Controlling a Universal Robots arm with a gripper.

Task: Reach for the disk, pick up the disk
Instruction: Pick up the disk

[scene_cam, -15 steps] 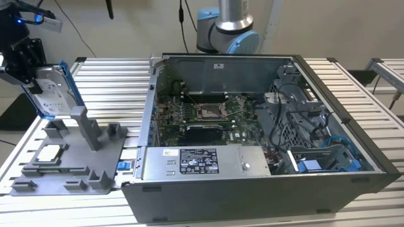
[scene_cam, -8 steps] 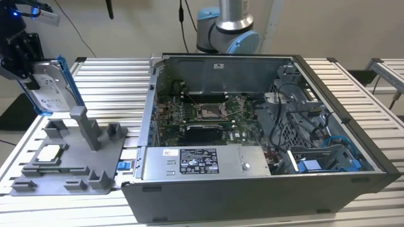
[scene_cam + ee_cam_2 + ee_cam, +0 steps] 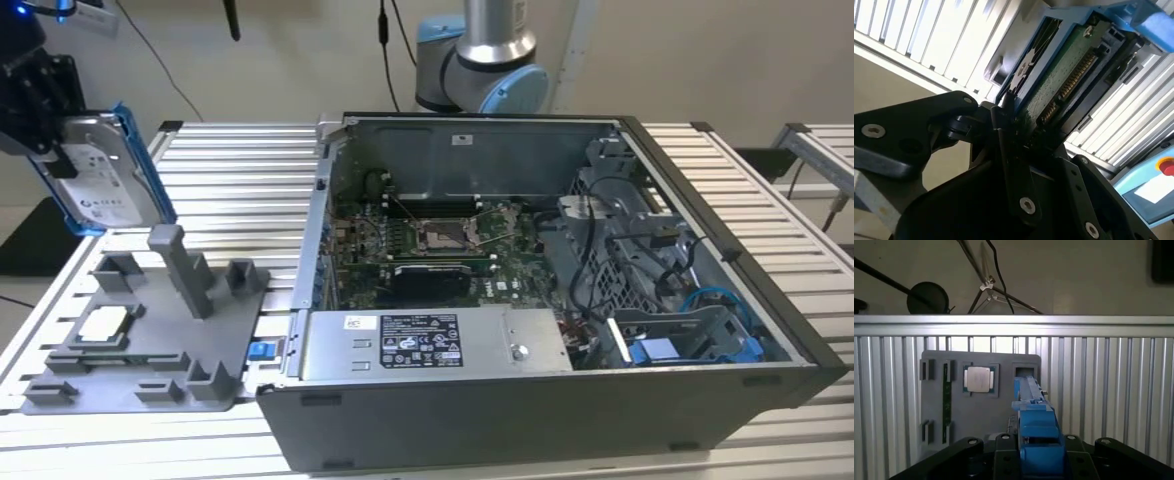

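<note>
- Exterior view: at the exterior view's left, the black end effector is clamped on the disk. It holds the disk on edge in the air, label facing out, above the grey fixture tray. A small square chip sits in the tray. An open computer case stands beside the tray on the slatted table.
- Second wrist view: the end effector grips the disk at its edge. The disk's green circuit board and blue bracket are turned to the camera.
- First wrist view: the disk is seen edge-on, rising from the end effector. The tray, chip and table lie beyond it.
</note>
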